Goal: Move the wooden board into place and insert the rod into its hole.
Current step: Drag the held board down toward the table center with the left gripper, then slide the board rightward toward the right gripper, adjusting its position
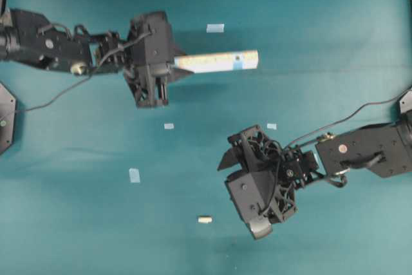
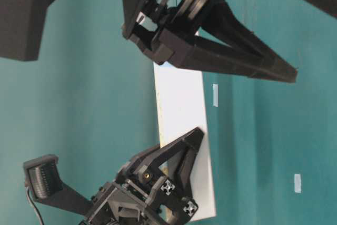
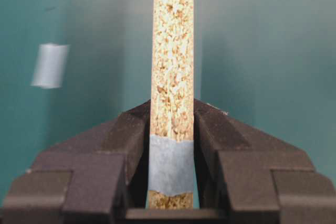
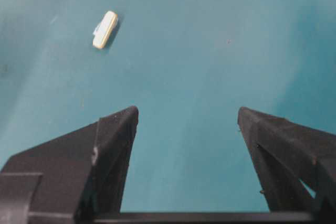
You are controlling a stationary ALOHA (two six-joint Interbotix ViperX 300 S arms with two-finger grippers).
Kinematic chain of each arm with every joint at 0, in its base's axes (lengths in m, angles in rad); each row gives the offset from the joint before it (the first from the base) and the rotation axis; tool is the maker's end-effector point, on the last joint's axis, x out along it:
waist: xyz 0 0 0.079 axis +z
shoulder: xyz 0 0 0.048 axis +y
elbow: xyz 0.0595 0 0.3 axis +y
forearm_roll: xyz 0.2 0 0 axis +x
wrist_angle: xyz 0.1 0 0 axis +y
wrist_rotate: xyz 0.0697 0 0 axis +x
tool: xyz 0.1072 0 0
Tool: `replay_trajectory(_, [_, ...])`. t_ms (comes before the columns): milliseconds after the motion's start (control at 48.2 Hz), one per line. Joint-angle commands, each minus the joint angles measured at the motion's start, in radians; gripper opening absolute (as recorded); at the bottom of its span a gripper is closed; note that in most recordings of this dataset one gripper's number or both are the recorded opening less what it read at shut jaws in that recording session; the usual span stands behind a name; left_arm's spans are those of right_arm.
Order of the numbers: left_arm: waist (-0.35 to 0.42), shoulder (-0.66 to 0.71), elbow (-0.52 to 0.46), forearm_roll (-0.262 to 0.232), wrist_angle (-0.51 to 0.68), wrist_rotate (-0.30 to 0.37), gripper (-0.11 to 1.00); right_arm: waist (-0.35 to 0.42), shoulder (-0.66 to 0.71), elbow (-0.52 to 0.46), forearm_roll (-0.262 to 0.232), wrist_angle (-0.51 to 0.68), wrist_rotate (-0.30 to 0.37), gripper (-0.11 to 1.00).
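Note:
The wooden board (image 1: 219, 61) is a long pale strip with a light-blue patch near its right end, lying left to right at the upper middle. My left gripper (image 1: 179, 66) is shut on its left end. In the left wrist view the board's speckled edge (image 3: 172, 51) stands between the fingers (image 3: 131, 129), which press on both sides of it, with blue tape across it there. The hole shows as a dark dot at the light-blue patch. The rod (image 1: 205, 219), a tiny cream peg, lies on the table at the lower middle. My right gripper (image 1: 226, 175) is open and empty to the upper right of the rod (image 4: 105, 29).
Small pale-blue tape squares lie on the teal table: one (image 1: 215, 28) above the board, two (image 1: 168, 126) (image 1: 271, 126) in the middle and one (image 1: 134, 175) at the lower left. The table-level view shows the board's white face (image 2: 181, 104) between the two arms.

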Motion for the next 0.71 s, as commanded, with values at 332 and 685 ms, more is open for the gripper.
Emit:
replay_trajectory(332, [-0.147,0.118,-0.11,-0.003,-0.072,-0.069,0.21,-0.002,-0.023,-0.032,0.0,-0.003,0.002,0.85])
replay_trajectory(685, [-0.169,0.156,-0.13,-0.003,-0.071,-0.092,0.21,0.0,-0.023,-0.035,-0.002,-0.003,0.002,0.85])
